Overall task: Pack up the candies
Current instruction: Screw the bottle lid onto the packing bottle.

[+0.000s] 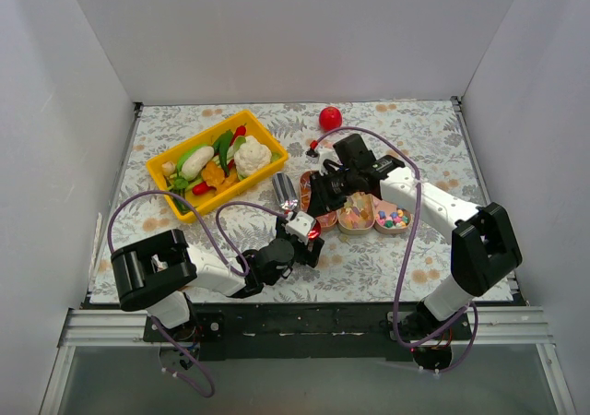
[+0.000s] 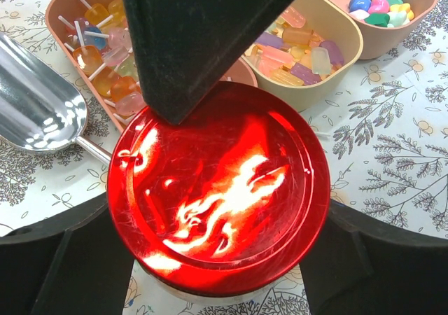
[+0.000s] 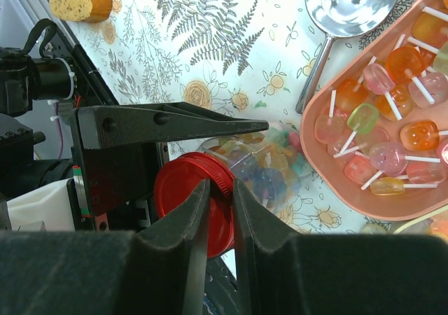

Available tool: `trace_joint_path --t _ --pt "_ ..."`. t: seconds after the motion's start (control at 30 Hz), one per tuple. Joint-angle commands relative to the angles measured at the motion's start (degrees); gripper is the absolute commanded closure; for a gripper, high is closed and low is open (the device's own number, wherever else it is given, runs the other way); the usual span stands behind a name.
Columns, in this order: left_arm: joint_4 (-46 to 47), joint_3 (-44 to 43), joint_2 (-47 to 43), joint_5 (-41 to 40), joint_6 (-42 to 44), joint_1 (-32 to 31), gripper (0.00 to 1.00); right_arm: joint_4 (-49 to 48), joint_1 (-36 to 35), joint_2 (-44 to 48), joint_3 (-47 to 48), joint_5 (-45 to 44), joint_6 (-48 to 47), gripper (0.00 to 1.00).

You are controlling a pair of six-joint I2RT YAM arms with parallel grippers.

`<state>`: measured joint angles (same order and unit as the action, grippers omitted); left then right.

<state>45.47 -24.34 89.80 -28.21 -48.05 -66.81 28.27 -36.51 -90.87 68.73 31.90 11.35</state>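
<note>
So I'm at the lid step. My left pincer (image 2: 218, 262) is clenched around the jar (image 3: 269, 168), one finger at 9 o'clock and one at 3 o'clock of the red lid (image 2: 218, 189) in my left wrist view. My right pincer (image 3: 220, 192) comes in from 12 o'clock and is squeezed onto the lid's rim, with just a sliver of red showing between the fingers.

There are candies (image 3: 273, 162) behind the clear wall of the jar, so it looks loaded. I'm guessing this is the closing-up step, though I honestly can't tell from here whether the lid is going on or coming off. More sweets are in the trays at 11 to 2 o'clock of the lid: lollipops (image 2: 105, 49) in the pink tray (image 3: 318, 162), pastel bars in the beige tray (image 2: 336, 70), and bright shapes in the far tray (image 2: 413, 28). The metal scoop (image 2: 35, 112) lies at 9 o'clock.

What I think matters:
- Keep the left squeeze firm so the jar doesn't spin along with the lid.
- My right grip is on the edge, not across the lid, so I should turn around the lid's centre or it'll peel off.
- Don't press sideways, the pink tray is just beside the jar.
- Short turns, then regrip.
</note>
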Motion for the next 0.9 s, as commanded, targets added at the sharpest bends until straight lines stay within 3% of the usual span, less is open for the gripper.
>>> trace_joint_path --t 0.0,0.53,0.87 --pt "-16.4 3.2 3.5 1.3 -1.9 0.3 0.25 1.5 -0.6 -0.5 0.0 0.2 0.0 0.75" --pt "-16.9 2.9 4.1 0.7 -3.1 0.3 0.25 3.8 -0.6 3.6 -6.8 5.1 -1.5 0.86" --pt "-17.3 2.5 4.9 0.7 -3.1 0.3 0.25 5.3 -0.6 9.7 -12.5 4.9 -1.2 0.87"
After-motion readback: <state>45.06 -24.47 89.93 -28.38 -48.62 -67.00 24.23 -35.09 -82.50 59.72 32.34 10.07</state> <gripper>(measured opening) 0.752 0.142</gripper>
